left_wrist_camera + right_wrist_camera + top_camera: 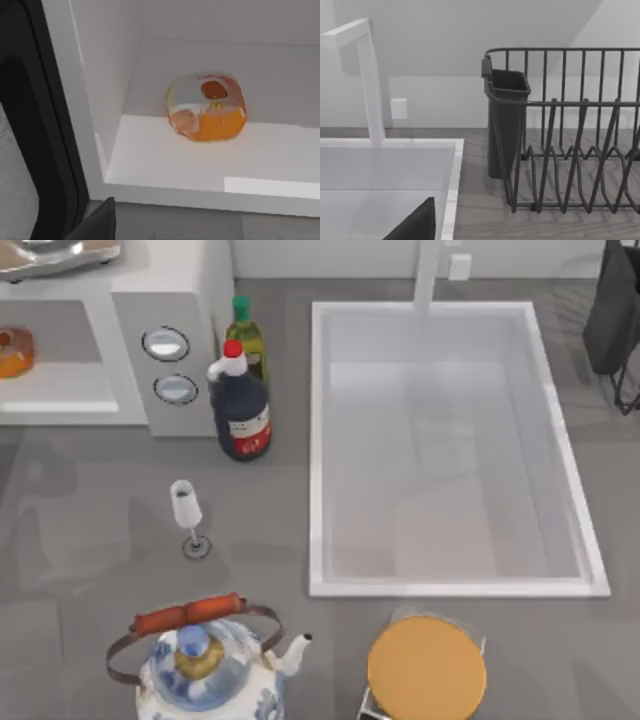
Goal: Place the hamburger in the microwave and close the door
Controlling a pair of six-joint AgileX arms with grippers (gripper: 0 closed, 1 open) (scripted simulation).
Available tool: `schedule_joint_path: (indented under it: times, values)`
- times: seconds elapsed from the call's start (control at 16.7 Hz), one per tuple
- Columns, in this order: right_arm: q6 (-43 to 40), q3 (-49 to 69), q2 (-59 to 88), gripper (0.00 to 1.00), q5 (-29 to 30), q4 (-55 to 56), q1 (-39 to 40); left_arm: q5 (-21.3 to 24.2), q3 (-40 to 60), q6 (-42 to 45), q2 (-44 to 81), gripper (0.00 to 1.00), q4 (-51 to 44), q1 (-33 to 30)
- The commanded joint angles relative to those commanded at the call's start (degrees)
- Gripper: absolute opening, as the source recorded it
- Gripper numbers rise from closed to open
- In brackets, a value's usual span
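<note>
So the hamburger point(206, 107) is sitting on the microwave point(170, 315) cavity floor, door point(35, 145) open. Can't tell either pincer's state from these views.

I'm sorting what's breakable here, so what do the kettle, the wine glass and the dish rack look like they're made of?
The kettle looks like glazed ceramic: glossy white with blue painted patterns, and a dark, probably metal, bail with an orange-red grip. The wine glass looks like clear glass, pale and see-through on a thin stem. The dish rack looks like dark matte coated wire, thin bars, with a plastic-looking cup.
</note>
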Motion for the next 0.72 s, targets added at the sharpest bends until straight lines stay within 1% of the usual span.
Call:
schedule_joint_path:
  times: [0.36, 0.72]
  values:
    - [0.0, 0.0, 0.0, 1.0, 0.0, 0.0, 0.0, 0.68, -0.02, 0.7, -2.23, 1.0, -7.93, 3.33]
    - [0.0, 0.0, 0.0, 1.0, 0.0, 0.0, 0.0, 0.76, -0.07, 0.79, -2.52, 1.0, -8.83, 3.73]
